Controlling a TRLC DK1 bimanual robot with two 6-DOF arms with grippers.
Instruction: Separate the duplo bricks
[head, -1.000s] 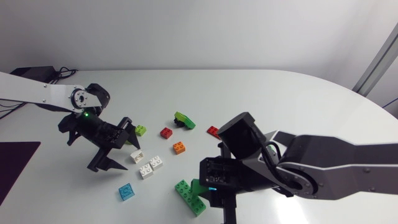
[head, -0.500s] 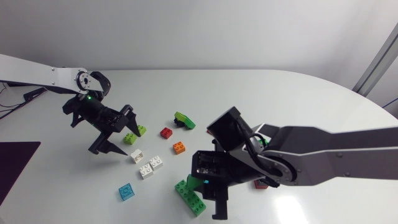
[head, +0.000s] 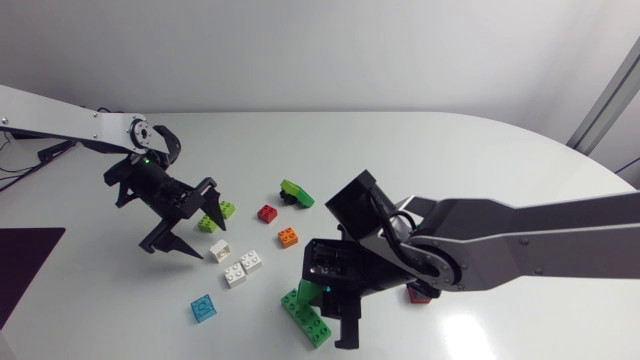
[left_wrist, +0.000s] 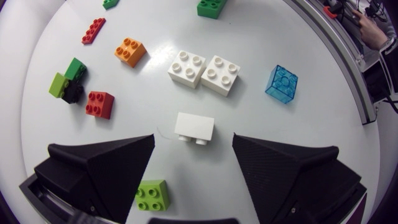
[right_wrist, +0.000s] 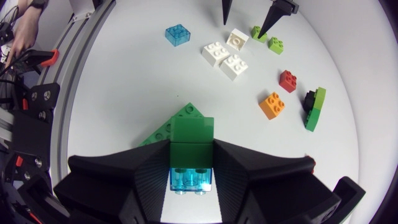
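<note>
My right gripper (right_wrist: 191, 152) is shut on a green brick (right_wrist: 193, 137) stacked with a translucent blue brick (right_wrist: 191, 179). The stack hangs just above a long green brick (right_wrist: 163, 135) on the table, seen under that gripper (head: 335, 305) in the head view as well. My left gripper (left_wrist: 193, 155) stands open over a white brick (left_wrist: 194, 127) lying on its side ahead of the fingers. A lime brick (left_wrist: 152, 196) sits between them near the palm. In the head view the left gripper (head: 172, 250) is beside the lime bricks (head: 228, 209).
Loose bricks lie between the arms: two separate white bricks (left_wrist: 204, 68), a translucent blue one (head: 204, 307), an orange one (head: 288, 236), a red one (head: 266, 212), a green-and-black stack (head: 295, 193). Another red brick (head: 418, 295) peeks from under the right arm.
The left gripper has moved away from the table's front toward the lime and white bricks. The right gripper has shifted left with its stack, over the long green brick.
</note>
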